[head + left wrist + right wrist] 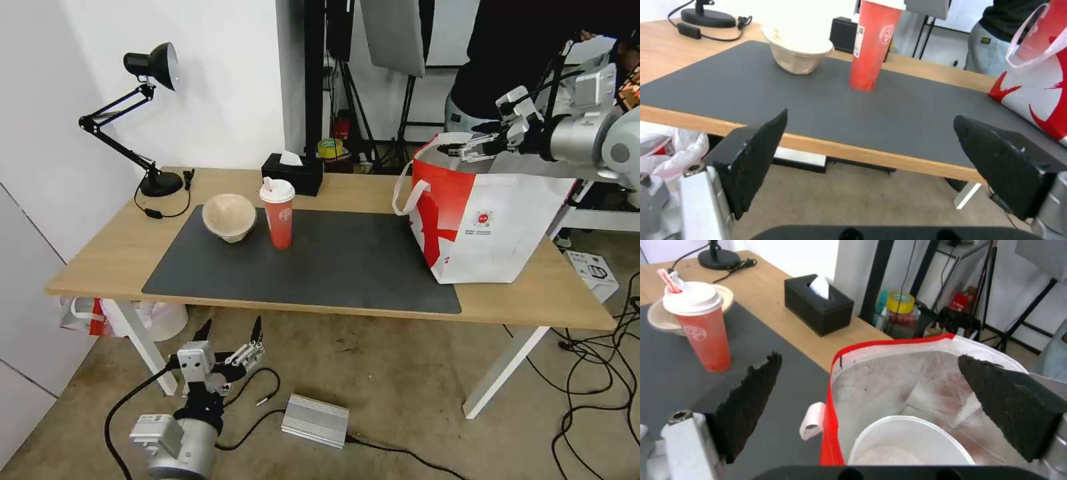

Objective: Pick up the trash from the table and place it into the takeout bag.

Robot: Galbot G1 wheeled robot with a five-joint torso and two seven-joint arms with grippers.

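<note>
On the dark mat of the table (87, 267) stand a beige pulp bowl (229, 217) (798, 50) and, right beside it, a tall red cup (278, 213) (871, 43) (698, 323) with a white lid and straw. The takeout bag (480, 213) (925, 386) stands open at the table's right end. A wide white bowl (907, 446) lies inside it on the foil lining. My right gripper (465, 149) (869, 357) hovers open over the bag's mouth, holding nothing. My left gripper (231, 323) (871, 115) hangs open in front of and a little above the table's front edge, facing the cup and bowl.
A black desk lamp (150, 120) stands at the back left of the table, and a black tissue box (291, 173) (818, 308) behind the cup. A red-and-white plastic bag (93, 313) sits under the left end. A silver box (315, 420) and cables lie on the floor.
</note>
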